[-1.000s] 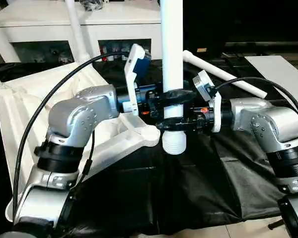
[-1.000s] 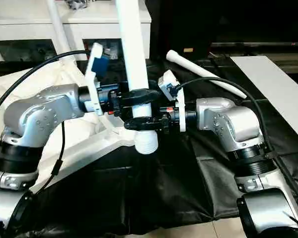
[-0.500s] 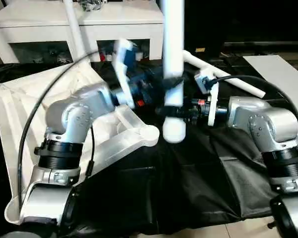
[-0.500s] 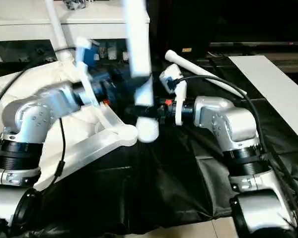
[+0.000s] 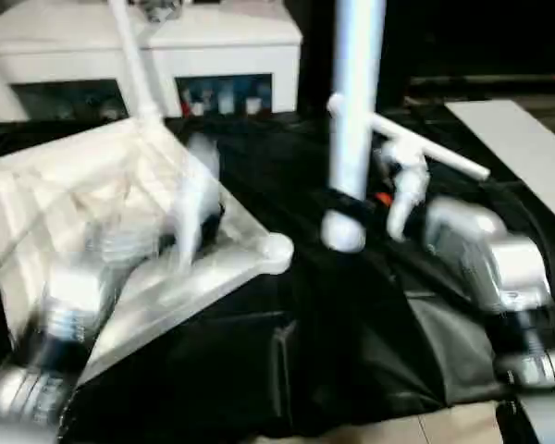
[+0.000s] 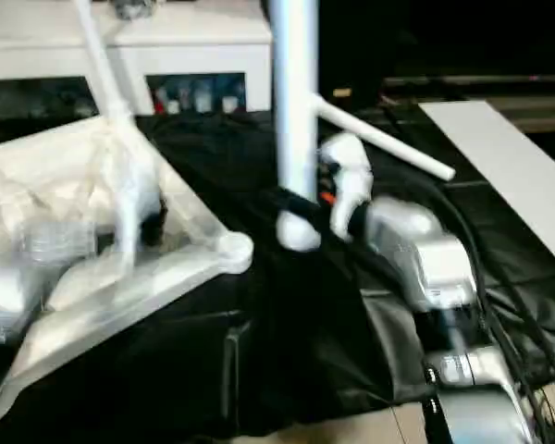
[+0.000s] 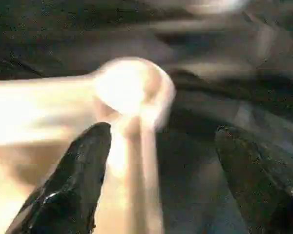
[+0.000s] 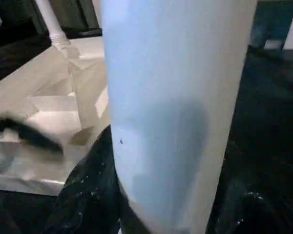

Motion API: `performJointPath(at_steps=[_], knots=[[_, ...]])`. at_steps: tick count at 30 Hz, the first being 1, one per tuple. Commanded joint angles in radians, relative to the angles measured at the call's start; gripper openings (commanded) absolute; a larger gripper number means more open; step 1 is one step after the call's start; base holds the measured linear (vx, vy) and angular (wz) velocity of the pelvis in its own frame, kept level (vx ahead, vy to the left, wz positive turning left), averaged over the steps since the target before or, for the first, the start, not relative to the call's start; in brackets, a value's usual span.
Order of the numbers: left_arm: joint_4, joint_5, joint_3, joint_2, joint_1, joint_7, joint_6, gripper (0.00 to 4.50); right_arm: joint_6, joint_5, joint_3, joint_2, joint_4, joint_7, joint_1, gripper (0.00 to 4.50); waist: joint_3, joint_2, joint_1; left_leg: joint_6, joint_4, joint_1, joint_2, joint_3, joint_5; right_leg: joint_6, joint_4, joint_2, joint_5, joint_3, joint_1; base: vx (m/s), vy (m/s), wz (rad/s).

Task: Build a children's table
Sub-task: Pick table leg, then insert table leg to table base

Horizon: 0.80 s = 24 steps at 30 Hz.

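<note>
The children's table top (image 5: 120,213) lies upside down on the left, its ribbed underside up and a round corner socket (image 5: 276,250) at its near right corner. One white leg (image 5: 134,55) stands in a far socket. My right gripper (image 5: 351,202) is shut on another leg (image 5: 354,111), held upright just right of the near socket; the right wrist view shows this leg (image 8: 176,97) between the black fingers. My left gripper (image 7: 162,130) is open, blurred, over the table top with the socket (image 7: 129,90) ahead of it. A third leg (image 5: 425,148) lies behind.
A black cloth (image 5: 305,351) covers the work surface. A white cabinet (image 5: 213,46) with glass doors stands at the back. A flat white board (image 5: 518,139) lies at the far right.
My left gripper has opened, let go of the upright leg and swung back left over the table top. The right gripper keeps the leg, now a little further right.
</note>
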Motion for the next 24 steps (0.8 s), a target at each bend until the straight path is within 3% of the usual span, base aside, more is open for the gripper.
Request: performJointPath(at_steps=[1, 3, 4, 8, 10, 12, 15, 17, 20, 24], knots=[[-0.024, 0.027, -0.015, -0.009, -0.002, 0.040, 0.002, 3.45, -0.011, 0.042, -0.048, 0.000, -0.033, 0.005, 0.027, 1.86, -0.076, 0.004, -0.005, -0.026, -0.078, 0.040, 0.055, -0.017, -0.178, -0.223, -0.070, -0.074, -0.023, 0.042, 0.031, 0.000, 0.000, 0.00], [-0.009, 0.044, -0.021, -0.015, -0.003, 0.063, 0.001, 3.39, -0.019, 0.043, -0.048, 0.002, -0.034, 0.006, 0.035, 1.86, -0.074, -0.001, -0.007, -0.024, -0.079, 0.035, 0.053, -0.018, -0.184, -0.216, -0.072, -0.076, -0.043, 0.043, 0.037, 0.000, 0.000, 0.00], [0.007, 0.054, -0.023, -0.018, -0.006, 0.079, 0.009, 3.08, -0.027, 0.041, -0.043, 0.004, -0.036, 0.007, 0.042, 1.86, -0.074, -0.002, -0.008, -0.021, -0.079, 0.032, 0.051, -0.018, -0.175, -0.209, -0.074, -0.077, -0.056, 0.043, 0.038, 0.000, 0.000, 0.00], [0.074, 0.103, -0.015, -0.041, -0.017, 0.132, 0.020, 2.96, -0.053, 0.027, -0.033, 0.015, -0.040, 0.005, 0.060, 1.86, -0.074, -0.004, -0.013, -0.019, -0.078, 0.031, 0.049, -0.019, -0.178, -0.193, -0.079, -0.078, -0.109, 0.044, 0.037, 0.000, 0.000, 0.00], [0.100, 0.115, -0.012, -0.044, -0.025, 0.152, 0.039, 2.54, -0.052, 0.025, -0.030, 0.017, -0.046, 0.007, 0.062, 1.86, -0.073, -0.007, -0.016, -0.013, -0.078, 0.032, 0.050, -0.019, -0.174, -0.196, -0.080, -0.078, -0.109, 0.044, 0.033, 0.000, 0.000, 0.00], [0.097, 0.116, -0.013, -0.038, -0.024, 0.155, 0.071, 2.51, -0.049, 0.026, -0.026, 0.016, -0.055, 0.011, 0.066, 1.86, -0.075, -0.003, -0.016, -0.010, -0.077, 0.033, 0.050, -0.018, -0.169, -0.202, -0.079, -0.077, -0.097, 0.044, 0.032, 0.000, 0.000, 0.00], [0.069, 0.101, 0.008, -0.032, -0.015, 0.166, 0.139, 2.09, -0.057, 0.016, -0.010, 0.009, -0.057, 0.020, 0.066, 1.86, -0.075, -0.005, -0.016, -0.002, -0.076, 0.033, 0.050, -0.018, -0.156, -0.213, -0.076, -0.076, -0.073, 0.043, 0.031, 0.000, 0.000, 0.00], [0.043, 0.085, 0.037, -0.038, -0.006, 0.172, 0.177, 2.10, -0.058, 0.017, -0.007, 0.006, -0.059, 0.027, 0.063, 1.86, -0.074, -0.006, -0.015, 0.001, -0.075, 0.033, 0.050, -0.017, -0.154, -0.218, -0.076, -0.076, -0.073, 0.043, 0.031, 0.000, 0.000, 0.00], [-0.014, 0.044, 0.066, -0.040, 0.011, 0.164, 0.220, 1.67, -0.059, 0.017, -0.007, 0.003, -0.055, 0.035, 0.055, 1.86, -0.073, -0.004, -0.014, 0.002, -0.075, 0.032, 0.050, -0.017, -0.164, -0.219, -0.078, -0.078, -0.097, 0.043, 0.030, 0.000, 0.000, 0.00], [-0.065, 0.029, 0.069, -0.027, 0.028, 0.156, 0.259, 1.56, -0.063, 0.014, -0.005, 0.000, -0.050, 0.040, 0.051, 1.86, -0.071, -0.004, -0.009, 0.002, -0.077, 0.033, 0.051, -0.018, -0.172, -0.216, -0.080, -0.077, -0.109, 0.043, 0.029, 0.000, 0.000, 0.00]])
